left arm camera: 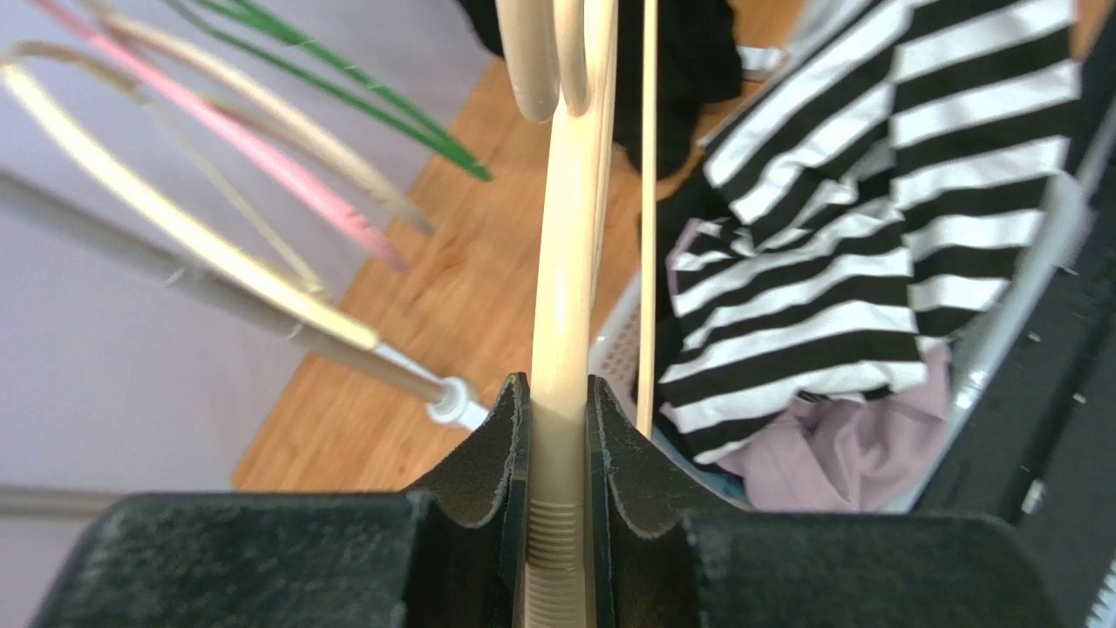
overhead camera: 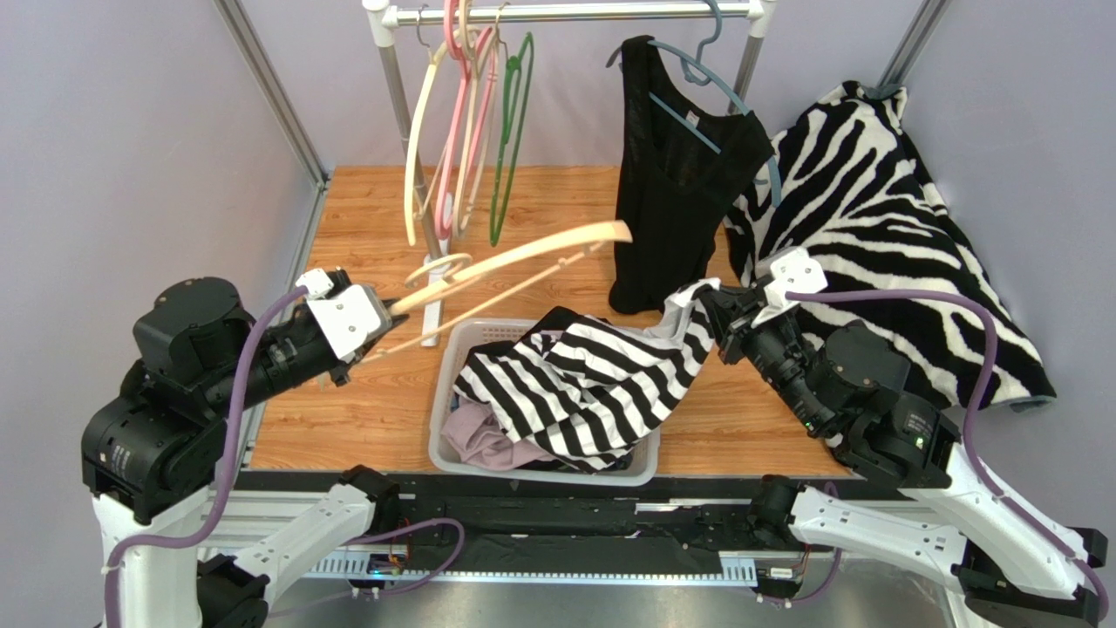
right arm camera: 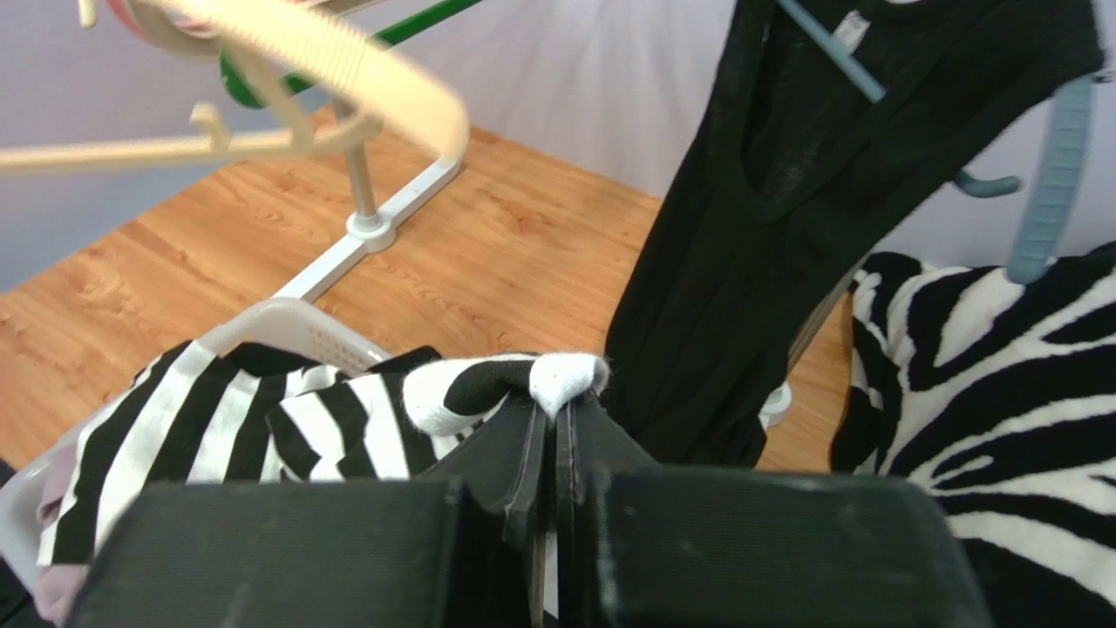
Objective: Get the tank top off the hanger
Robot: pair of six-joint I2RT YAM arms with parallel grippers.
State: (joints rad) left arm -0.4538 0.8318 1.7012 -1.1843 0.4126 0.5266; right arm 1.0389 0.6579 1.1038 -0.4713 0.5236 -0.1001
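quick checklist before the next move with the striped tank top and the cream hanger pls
1. Left gripper clamped on cream hanger: ok
2. Right gripper pinching an edge of the striped tank top: ok
3. Hanger bare, no fabric on it: ok
4. Tank top draped over the basket, so a release should land it there: ok
5. Held hanger's hook clear of the hanging hangers on the rail: cannot tell
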